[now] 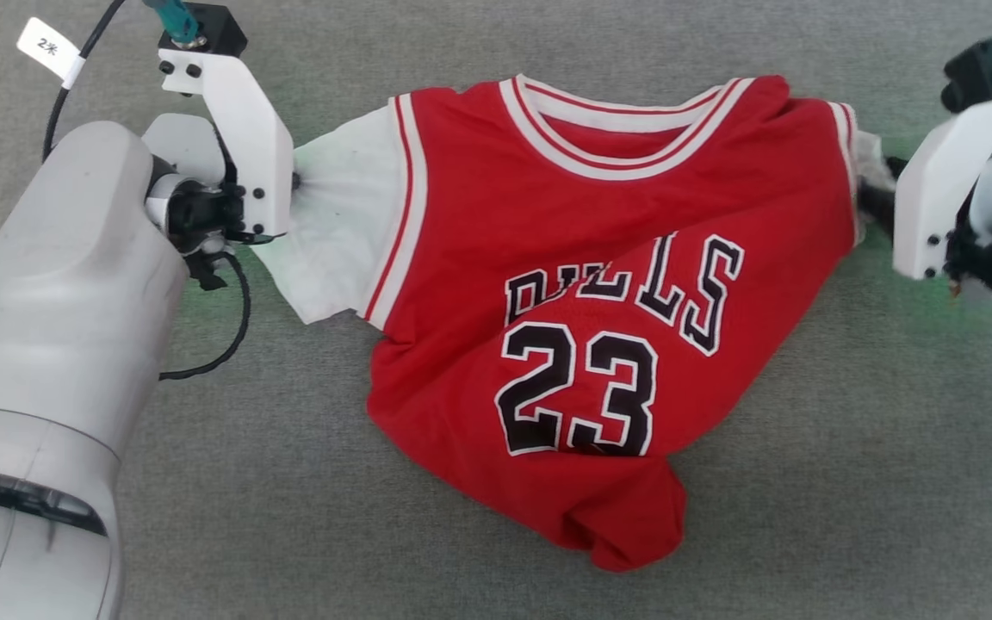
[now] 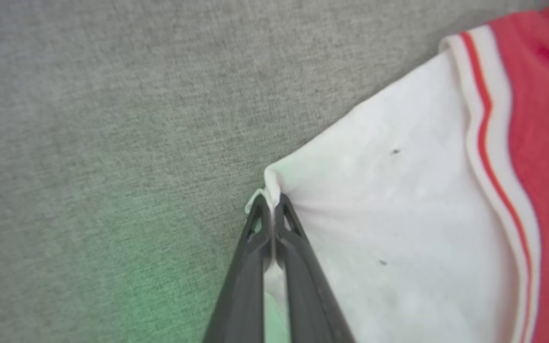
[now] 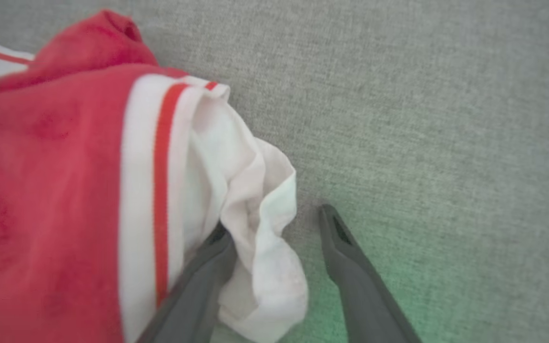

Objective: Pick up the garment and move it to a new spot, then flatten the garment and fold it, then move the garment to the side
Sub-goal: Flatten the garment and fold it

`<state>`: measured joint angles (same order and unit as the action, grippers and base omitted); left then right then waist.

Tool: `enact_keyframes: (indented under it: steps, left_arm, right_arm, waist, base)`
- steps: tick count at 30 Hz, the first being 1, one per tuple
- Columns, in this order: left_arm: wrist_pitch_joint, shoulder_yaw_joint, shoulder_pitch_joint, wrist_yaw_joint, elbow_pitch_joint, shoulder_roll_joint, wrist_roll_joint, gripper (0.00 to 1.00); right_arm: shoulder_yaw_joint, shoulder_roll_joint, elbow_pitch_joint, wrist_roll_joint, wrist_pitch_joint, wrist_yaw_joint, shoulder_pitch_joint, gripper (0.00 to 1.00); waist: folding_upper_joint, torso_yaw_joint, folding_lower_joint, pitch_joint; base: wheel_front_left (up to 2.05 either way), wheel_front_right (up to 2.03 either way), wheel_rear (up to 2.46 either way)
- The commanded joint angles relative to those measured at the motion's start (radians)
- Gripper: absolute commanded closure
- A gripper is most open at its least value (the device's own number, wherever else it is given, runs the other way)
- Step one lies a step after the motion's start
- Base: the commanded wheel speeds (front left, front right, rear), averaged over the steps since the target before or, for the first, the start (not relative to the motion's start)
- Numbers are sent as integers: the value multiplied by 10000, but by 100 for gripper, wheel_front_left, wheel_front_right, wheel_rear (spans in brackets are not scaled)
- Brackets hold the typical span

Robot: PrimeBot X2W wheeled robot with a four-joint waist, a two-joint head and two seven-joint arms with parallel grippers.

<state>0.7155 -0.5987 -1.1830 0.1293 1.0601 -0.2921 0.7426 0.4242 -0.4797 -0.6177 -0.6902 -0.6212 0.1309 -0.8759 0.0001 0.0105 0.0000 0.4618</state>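
The garment lies collar-away, sleeves spanning sideways; left end effector pinches one sleeve, right end effector gapes.

Open grey surface around garment, black cable (looped) at left

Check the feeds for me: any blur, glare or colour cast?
Head view: sharp and evenly lit, lettering on the jersey crisp, no glare. Left wrist view: soft focus, a green tint on the grey surface beside the left hand. Right wrist view: blurriest, red fabric smeared, green tint by the right hand.
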Motion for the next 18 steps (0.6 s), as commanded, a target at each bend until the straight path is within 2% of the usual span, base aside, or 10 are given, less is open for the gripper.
enact_keyframes:
  steps: [1,8,18]
  left_arm:
    - [-49,-156,441,-50,336,96,-25,100]
    - [-290,-11,50,-214,672,55,86,100]
    - [-317,-38,-757,-98,321,-119,101,100]
  right_arm:
    - [312,222,-360,-53,-270,-2,326,100]
    - [243,-46,-332,-916,-813,-2,-405,100]
    - [-112,-647,745,-1608,-569,-2,-792,100]
  waist:
    - [-1,49,0,14]
    - [-1,189,0,-416]
    - [-1,305,0,-1878]
  base:
    - [0,0,0]
    - [0,0,0]
    - [0,0,0]
